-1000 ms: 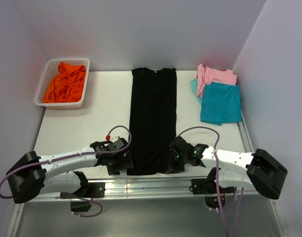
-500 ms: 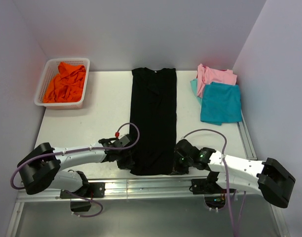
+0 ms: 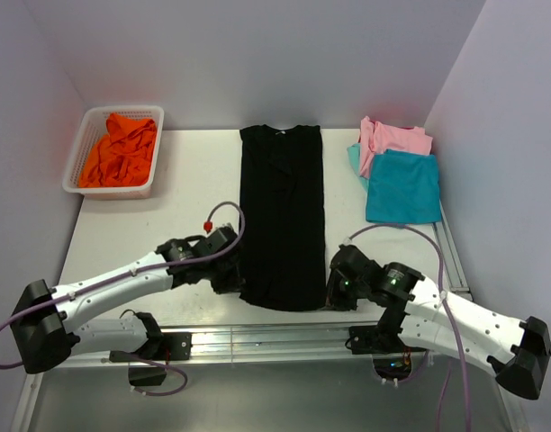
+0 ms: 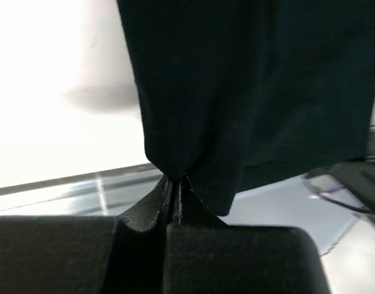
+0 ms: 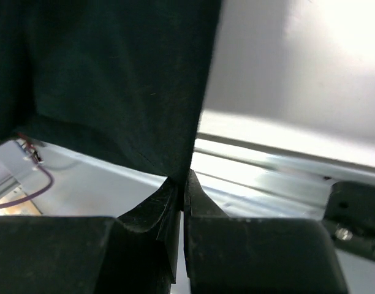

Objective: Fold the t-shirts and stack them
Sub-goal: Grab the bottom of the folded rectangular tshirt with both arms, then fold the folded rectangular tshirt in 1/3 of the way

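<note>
A long black t-shirt (image 3: 280,211), folded into a narrow strip, lies down the middle of the white table (image 3: 167,225). My left gripper (image 3: 232,283) is shut on its near left corner; in the left wrist view the black cloth (image 4: 236,92) hangs from the pinched fingertips (image 4: 174,180). My right gripper (image 3: 334,290) is shut on the near right corner, and the black cloth (image 5: 114,79) rises from its tips (image 5: 182,179). The near hem is lifted off the table. A pink t-shirt (image 3: 394,139) and a teal t-shirt (image 3: 403,187) lie folded at the back right.
A white mesh basket (image 3: 85,144) holding crumpled orange cloth (image 3: 120,151) stands at the back left. A metal rail (image 3: 275,340) runs along the table's near edge. Lilac walls close in the table on three sides.
Both grippers closed on the black shirt's near corners and moved away from the near edge, raising the hem. The near end of the shirt now sits farther from the rail.
</note>
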`<action>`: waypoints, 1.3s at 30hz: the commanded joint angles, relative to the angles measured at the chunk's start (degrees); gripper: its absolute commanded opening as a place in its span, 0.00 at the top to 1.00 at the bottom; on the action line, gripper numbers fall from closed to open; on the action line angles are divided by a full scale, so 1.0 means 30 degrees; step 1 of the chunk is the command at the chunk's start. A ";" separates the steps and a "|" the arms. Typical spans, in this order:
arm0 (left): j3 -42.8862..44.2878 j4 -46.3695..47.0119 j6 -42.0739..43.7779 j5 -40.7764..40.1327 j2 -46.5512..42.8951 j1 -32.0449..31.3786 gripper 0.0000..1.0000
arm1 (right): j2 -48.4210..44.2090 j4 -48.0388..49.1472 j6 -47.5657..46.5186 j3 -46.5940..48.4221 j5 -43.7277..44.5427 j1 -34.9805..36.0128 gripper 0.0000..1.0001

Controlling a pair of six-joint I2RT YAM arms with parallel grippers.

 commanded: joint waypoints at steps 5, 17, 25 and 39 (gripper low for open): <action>0.4647 -0.2922 0.2186 -0.0326 0.0360 0.2794 1.00 | 0.2908 -0.2507 -0.2589 0.5690 0.1771 -0.0934 1.00; 1.0063 -0.2280 0.7343 0.1838 0.5543 0.8652 1.00 | 0.9992 -0.1951 -0.8974 1.1199 0.1097 -0.7291 1.00; 1.4753 -0.2190 0.9483 0.2897 1.0957 1.0530 1.00 | 1.4538 -0.1687 -1.0590 1.5271 0.0687 -0.9050 1.00; 2.5041 -0.2220 0.9750 0.5828 2.0431 1.2611 0.41 | 2.5495 -0.4790 -1.1088 2.6812 0.3205 -1.1336 0.00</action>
